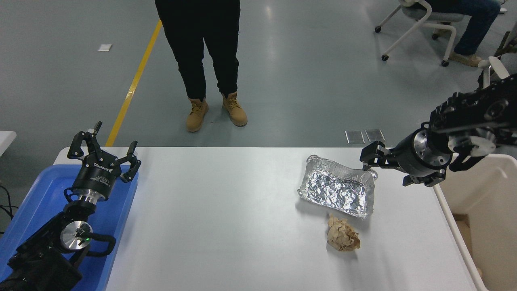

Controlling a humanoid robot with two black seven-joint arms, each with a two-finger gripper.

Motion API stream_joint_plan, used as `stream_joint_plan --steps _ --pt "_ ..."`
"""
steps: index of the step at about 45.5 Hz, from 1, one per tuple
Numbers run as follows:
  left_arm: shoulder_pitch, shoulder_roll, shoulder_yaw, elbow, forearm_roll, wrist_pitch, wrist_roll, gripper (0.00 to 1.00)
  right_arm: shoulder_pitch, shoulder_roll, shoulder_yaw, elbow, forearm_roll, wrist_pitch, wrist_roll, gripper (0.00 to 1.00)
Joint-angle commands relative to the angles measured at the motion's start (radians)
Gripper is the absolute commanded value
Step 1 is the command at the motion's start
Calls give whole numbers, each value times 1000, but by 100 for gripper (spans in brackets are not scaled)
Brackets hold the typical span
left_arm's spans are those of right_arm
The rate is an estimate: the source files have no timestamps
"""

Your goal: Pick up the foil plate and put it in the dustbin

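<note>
The foil plate (pixel 337 192), a shiny crinkled rectangular tray, lies flat on the white table (pixel 226 218), right of centre. My right gripper (pixel 385 173) hangs open just beyond the plate's far right corner, over the table, with nothing between its fingers. One fingertip lines up with that corner's rim in the image; its height over the rim, and so contact, cannot be judged. The dustbin (pixel 484 194), cream-beige with deep walls, stands against the table's right edge, under the right arm. My left gripper (pixel 107 150) is parked open over the blue tray at the lower left.
A crumpled brown paper ball (pixel 342 237) lies just in front of the plate. A flat blue tray (pixel 28 206) sits at the table's left end. A person (pixel 202 60) stands past the far edge. A wheeled chair (pixel 420 24) holds a seated person at top right.
</note>
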Motion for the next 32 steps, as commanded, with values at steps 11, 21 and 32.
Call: stream_joint_plan --steps 11,21,32 --pt "0 0 0 0 -1 0 0 98 -287 28 53 -171 2 -333 1 100" --pt "0 0 0 0 -1 0 0 98 -390 57 108 -218 13 -391 1 100" --pt "0 -1 0 -1 -1 0 0 98 -506 64 194 -279 11 -471 6 98"
